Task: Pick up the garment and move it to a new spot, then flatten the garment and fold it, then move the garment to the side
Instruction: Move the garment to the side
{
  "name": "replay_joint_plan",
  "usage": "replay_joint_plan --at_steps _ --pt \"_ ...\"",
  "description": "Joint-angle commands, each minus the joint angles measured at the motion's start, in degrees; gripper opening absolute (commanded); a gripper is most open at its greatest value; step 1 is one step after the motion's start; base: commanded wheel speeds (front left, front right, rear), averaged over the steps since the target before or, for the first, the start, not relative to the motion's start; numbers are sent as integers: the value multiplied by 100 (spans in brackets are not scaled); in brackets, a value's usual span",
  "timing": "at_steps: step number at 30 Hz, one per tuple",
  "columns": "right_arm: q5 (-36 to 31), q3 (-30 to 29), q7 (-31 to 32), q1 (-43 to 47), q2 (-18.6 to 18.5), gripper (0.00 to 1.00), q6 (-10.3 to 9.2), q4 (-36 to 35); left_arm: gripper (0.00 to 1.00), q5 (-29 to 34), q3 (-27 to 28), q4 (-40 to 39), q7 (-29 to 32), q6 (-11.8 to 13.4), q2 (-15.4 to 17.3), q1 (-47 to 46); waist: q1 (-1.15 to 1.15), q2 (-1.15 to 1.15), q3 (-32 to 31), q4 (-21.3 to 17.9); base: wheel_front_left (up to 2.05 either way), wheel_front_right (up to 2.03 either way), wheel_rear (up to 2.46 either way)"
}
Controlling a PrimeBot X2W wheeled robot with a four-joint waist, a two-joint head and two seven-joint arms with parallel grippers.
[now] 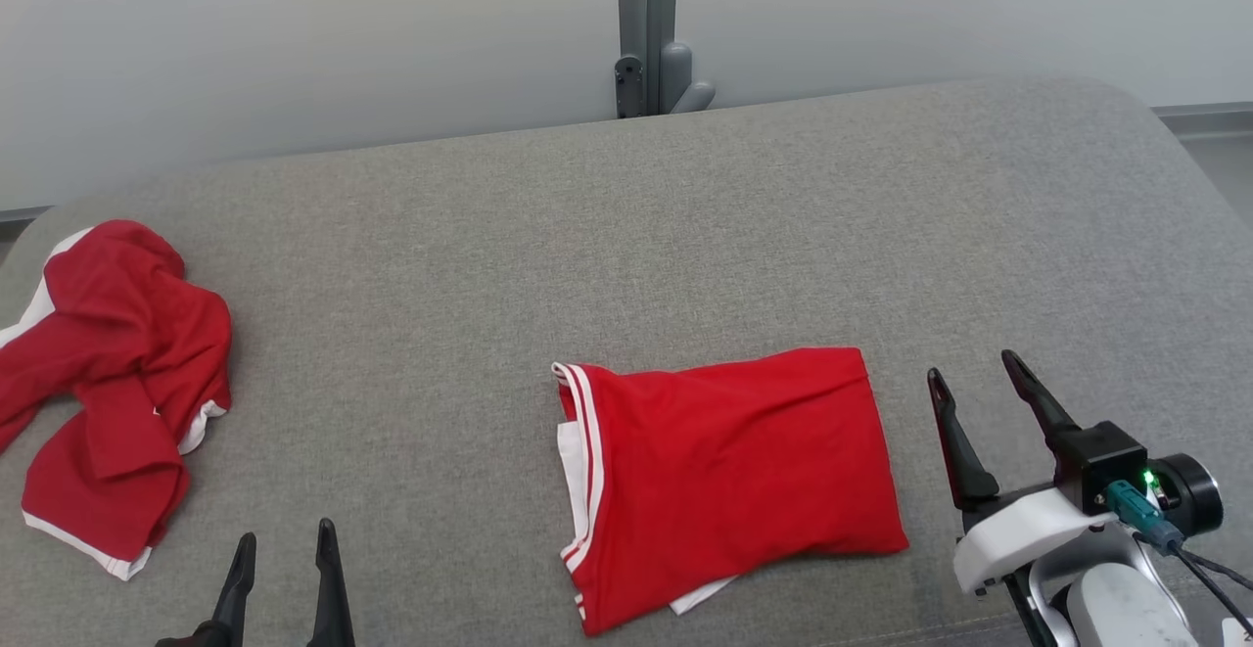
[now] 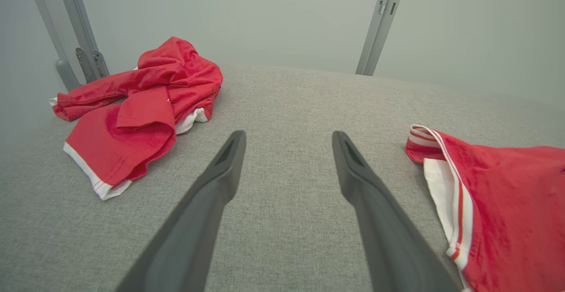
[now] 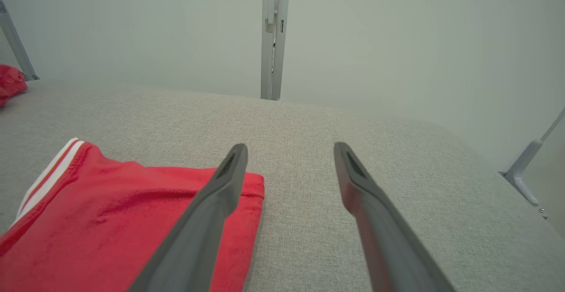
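Wide grey padded table [image 1: 626,236] spreads under everything. Right of centre lies the folded red shirt [image 1: 729,481], flat, with its white-striped hem on the left side. Far left, well apart, a crumpled red shirt [image 1: 108,383] sits in a heap. The right claw [image 1: 971,364] hovers just beside the folded shirt's right edge, jaws wide, holding nothing. The left claw [image 1: 286,530] sits low between the two shirts, equally wide and empty. The cloth looks light, soft and floppy; I'd pinch through all layers at an edge, or the fold may slip apart
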Motion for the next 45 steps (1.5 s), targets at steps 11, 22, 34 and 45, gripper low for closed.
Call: replay_joint_plan --at_steps 11,22,34,45 --pt "1139 1028 507 -682 -453 100 -7 853 100 -36 52 -19 -13 60 6 -27 0 62 54 -14 0 0 0" --pt "2274 1786 1646 -1426 -659 100 -6 1691 100 -23 9 -51 -13 16 7 -200 0 62 379 162 0 0 0" --pt "3631 2325 1909 -2066 -360 0 -3 2608 100 56 -21 -48 -13 0 6 -512 0 62 725 229 0 0 0" --pt "4142 2631 1719 -3193 -993 0 -7 2610 100 194 -88 -345 -7 -70 8 -972 0 62 1574 -662 0 0 0"
